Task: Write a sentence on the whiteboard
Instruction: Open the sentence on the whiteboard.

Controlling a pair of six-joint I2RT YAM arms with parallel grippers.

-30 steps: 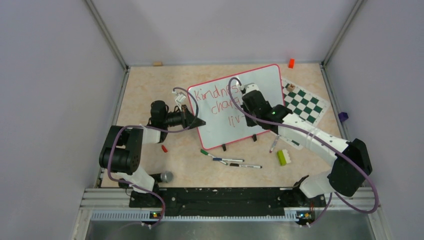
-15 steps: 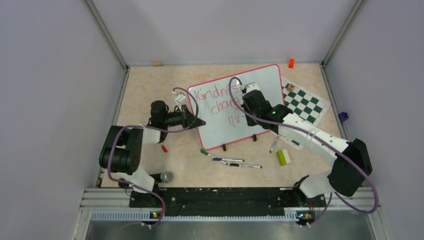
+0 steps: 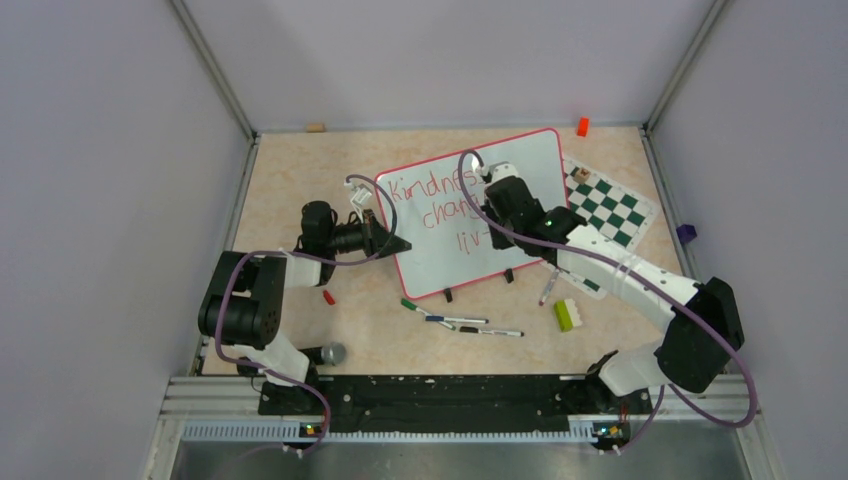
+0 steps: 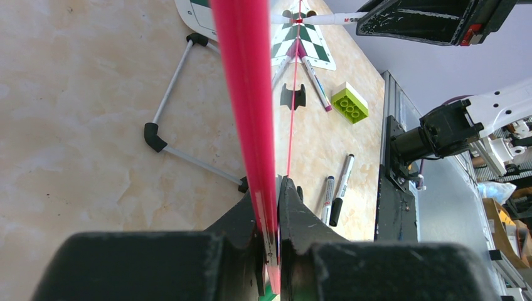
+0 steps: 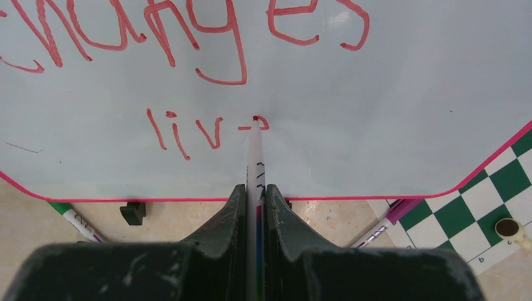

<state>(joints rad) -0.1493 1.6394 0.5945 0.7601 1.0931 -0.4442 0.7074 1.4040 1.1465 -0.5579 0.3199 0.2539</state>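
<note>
The whiteboard, white with a red-pink frame, stands tilted on two black clip feet in mid-table. The sentence in red reads "Kindnes…", "chang…" and "liv-", partly hidden by my right arm. In the right wrist view "changes" and "liv-" show on the board. My right gripper is shut on a white marker, whose red tip touches the board just above the dash. My left gripper is shut on the whiteboard's red left edge; from above it sits at that edge.
A green-and-white chess mat lies right of the board. Loose markers, a green-capped one and a pink one lie in front. A green brick, a small red piece and an orange block are scattered about.
My right wrist has shifted slightly up the board with the marker. The left arm and the board have not moved.
</note>
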